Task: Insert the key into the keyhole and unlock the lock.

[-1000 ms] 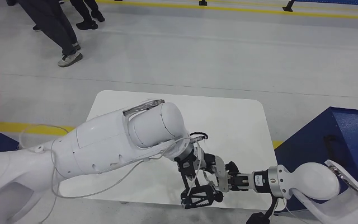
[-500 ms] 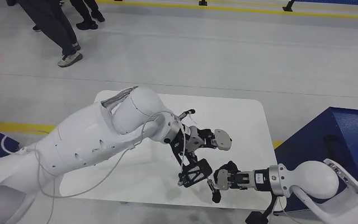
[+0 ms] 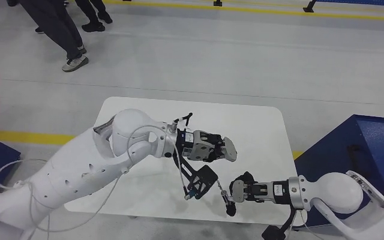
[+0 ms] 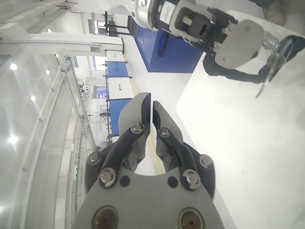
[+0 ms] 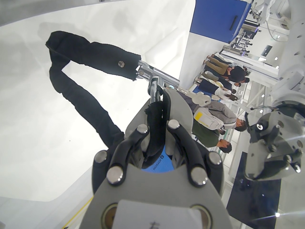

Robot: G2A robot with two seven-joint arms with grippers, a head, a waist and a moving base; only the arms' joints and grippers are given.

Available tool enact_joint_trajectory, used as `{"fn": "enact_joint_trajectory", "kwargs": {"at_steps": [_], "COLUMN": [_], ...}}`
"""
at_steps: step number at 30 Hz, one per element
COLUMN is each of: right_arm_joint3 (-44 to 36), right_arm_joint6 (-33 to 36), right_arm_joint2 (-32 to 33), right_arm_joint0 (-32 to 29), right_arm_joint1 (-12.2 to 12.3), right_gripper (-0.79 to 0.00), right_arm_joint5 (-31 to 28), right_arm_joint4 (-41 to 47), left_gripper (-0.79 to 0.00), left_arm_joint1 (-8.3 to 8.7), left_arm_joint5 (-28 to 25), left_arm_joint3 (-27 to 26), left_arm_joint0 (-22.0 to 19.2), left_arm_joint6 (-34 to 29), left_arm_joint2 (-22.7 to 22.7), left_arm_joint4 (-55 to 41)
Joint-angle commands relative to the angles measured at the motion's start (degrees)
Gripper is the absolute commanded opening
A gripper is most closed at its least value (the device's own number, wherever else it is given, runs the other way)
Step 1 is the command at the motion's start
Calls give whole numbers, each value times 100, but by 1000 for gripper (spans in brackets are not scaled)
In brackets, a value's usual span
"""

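At the table's near edge, the right gripper [image 5: 158,101] is clamped on the lock [image 5: 78,48] - a cable lock in a black fabric sleeve. Its fingers pinch the sleeved part close to the lock's chrome end [image 5: 157,73]. The rest of the cable curves out in a loop over the white table [image 3: 258,129]. A key [image 5: 201,98] sits just past the chrome end. From the right wrist view it sticks out with its bow outward and its blade toward the lock, and whether it is seated in the keyhole cannot be told.

Farther in over the table, the left gripper [image 4: 151,110] hangs above the surface, near the right gripper but apart from the lock and key. Its fingers are drawn almost together, with only a thin slit between the pads - nothing is held between them.
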Motion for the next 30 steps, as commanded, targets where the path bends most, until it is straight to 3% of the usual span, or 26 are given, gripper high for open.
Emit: {"fn": "enact_joint_trajectory", "kwargs": {"at_steps": [1,6,15,30], "right_arm_joint3": [40,65,-61,-50], "right_arm_joint6": [110,400,663,878], "right_arm_joint2": [59,248,515,738], "right_arm_joint0": [-17,-130,-416,-736], "right_arm_joint1": [-10,-27,-31,-74], "right_gripper": [-785,-785,-785,-785], "right_arm_joint5": [20,81,240,378], "right_arm_joint4": [163,460,516,761], "left_gripper": [-785,-785,-785,-785], "left_arm_joint1": [-30,-128,-349,-582], "left_arm_joint5": [137,291,-571,-1429], "left_arm_joint3": [133,438,811,1126], "left_arm_joint0": [158,466,463,538], "left_arm_joint6": [67,93,84,67], "left_arm_joint2": [-61,-123,18,125], "left_arm_joint4": [-463,-1074,-1473,-1492]}}
